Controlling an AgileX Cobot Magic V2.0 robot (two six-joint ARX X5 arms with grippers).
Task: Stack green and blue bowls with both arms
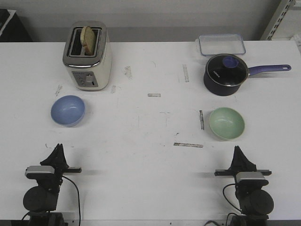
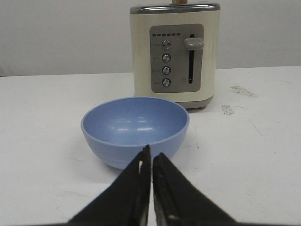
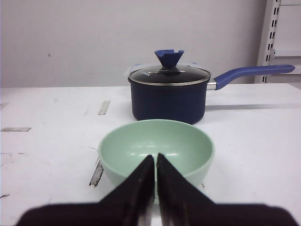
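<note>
black grippers sit at the near edge of the white table [image 1: 141, 188], apart from the bowls: the left gripper [image 1: 58, 149] and the right gripper [image 1: 237, 150] each have their fingers pressed together on nothing. beyond the left one, the blue bowl [image 1: 68, 110] stands upright on the left side. beyond the right one, the green bowl [image 1: 226, 123] stands upright on the right. farther back are a cream toaster [image 1: 88, 55] holding bread at far left, a dark saucepan [image 1: 226, 74] with glass lid at far right, and a clear container [image 1: 221, 44] behind it.
</note>
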